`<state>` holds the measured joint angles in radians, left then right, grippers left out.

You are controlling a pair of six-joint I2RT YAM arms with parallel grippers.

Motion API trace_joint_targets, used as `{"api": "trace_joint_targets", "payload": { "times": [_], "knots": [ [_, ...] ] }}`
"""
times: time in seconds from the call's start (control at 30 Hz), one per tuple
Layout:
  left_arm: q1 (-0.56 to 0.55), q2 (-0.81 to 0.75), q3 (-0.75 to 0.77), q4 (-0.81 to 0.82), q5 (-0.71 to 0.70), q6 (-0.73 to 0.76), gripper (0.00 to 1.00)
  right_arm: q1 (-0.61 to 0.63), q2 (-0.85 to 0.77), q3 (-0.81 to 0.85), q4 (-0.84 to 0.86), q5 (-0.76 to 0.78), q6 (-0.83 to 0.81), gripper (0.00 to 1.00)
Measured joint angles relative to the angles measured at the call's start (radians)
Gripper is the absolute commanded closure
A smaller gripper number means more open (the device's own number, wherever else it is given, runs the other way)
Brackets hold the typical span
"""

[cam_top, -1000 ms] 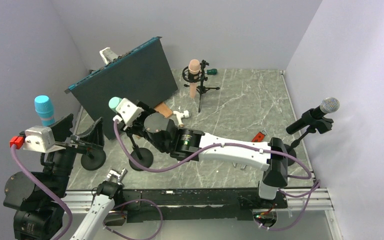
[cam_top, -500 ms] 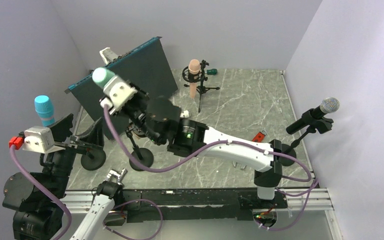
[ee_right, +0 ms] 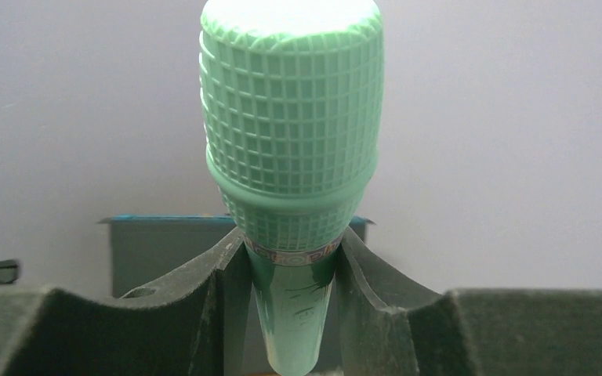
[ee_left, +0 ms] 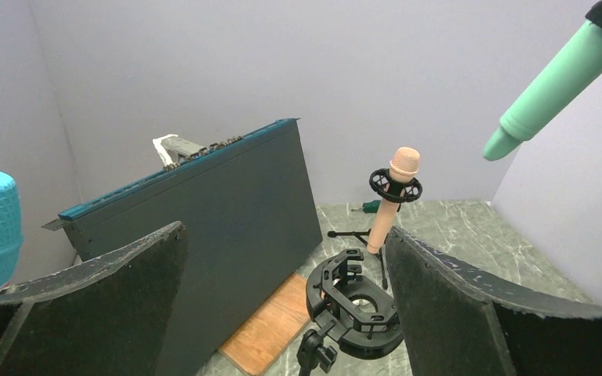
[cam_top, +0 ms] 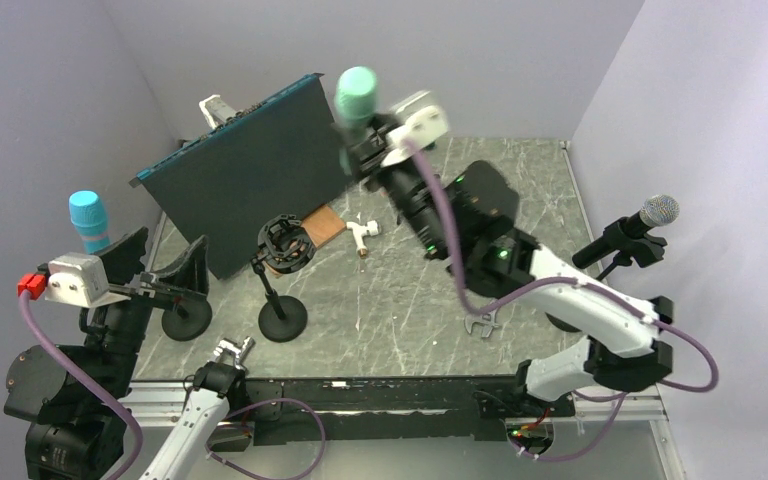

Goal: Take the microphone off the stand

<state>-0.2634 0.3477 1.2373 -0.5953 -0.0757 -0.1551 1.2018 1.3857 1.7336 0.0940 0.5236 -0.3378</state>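
Observation:
The mint-green microphone (cam_top: 357, 95) is up in the air over the back of the table, with my right gripper (cam_top: 368, 152) shut on its handle just below the head. In the right wrist view the microphone (ee_right: 291, 141) stands upright between the pads of the right gripper (ee_right: 291, 258). Its stand (cam_top: 283, 248) is left on the table at centre left, the black ring mount empty. Through my left gripper (ee_left: 284, 235) I see that mount (ee_left: 358, 301) and the microphone (ee_left: 553, 82) high at the right. The left gripper (cam_top: 160, 255) is open and holds nothing.
A blue microphone (cam_top: 88, 218) on its stand is beside the left gripper. A dark panel (cam_top: 250, 170) leans at back left, with a wooden block (cam_top: 325, 222) at its foot. A peach microphone (ee_left: 392, 196) stands at the back, a silver one (cam_top: 657, 212) at the right wall.
My right gripper has closed on the green microphone, pulled it up out of the ring mount and swung it up and right toward the back. The left arm has not moved.

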Motion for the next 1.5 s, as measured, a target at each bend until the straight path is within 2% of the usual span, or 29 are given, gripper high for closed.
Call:
{"api": "trace_joint_targets", "payload": {
  "times": [0.17,0.3,0.5,0.6,0.73,0.83,0.93,1.2,1.5],
  "knots": [
    [0.0,0.002,0.0,-0.001,0.006,0.0,0.0,-0.231,-0.16,-0.216,-0.065,-0.019,0.183,0.92],
    [0.0,0.004,0.0,0.0,0.011,0.0,0.01,-0.341,-0.23,-0.373,-0.178,-0.038,0.315,0.96],
    [0.0,0.005,-0.018,0.005,0.023,-0.008,0.01,-0.499,-0.178,-0.509,-0.405,-0.1,0.458,1.0],
    [0.0,0.013,-0.027,0.008,0.035,-0.019,0.01,-0.549,-0.081,-0.51,-0.52,-0.086,0.489,1.0],
    [0.0,0.028,-0.03,0.007,0.046,-0.023,0.01,-0.554,0.069,-0.495,-0.637,0.005,0.483,1.0],
    [0.0,0.031,-0.03,0.006,0.051,-0.023,0.01,-0.562,0.226,-0.438,-0.734,0.087,0.463,1.0],
    [0.0,0.031,-0.03,0.006,0.052,-0.023,0.01,-0.598,0.362,-0.362,-0.805,0.104,0.456,1.0],
    [0.0,0.032,-0.013,-0.015,0.052,-0.022,0.01,-0.78,0.629,-0.141,-0.911,-0.001,0.385,1.0],
    [0.0,0.032,-0.01,-0.017,0.051,-0.018,0.01,-0.787,0.676,-0.146,-0.89,-0.168,0.232,1.0]
  ]
}}
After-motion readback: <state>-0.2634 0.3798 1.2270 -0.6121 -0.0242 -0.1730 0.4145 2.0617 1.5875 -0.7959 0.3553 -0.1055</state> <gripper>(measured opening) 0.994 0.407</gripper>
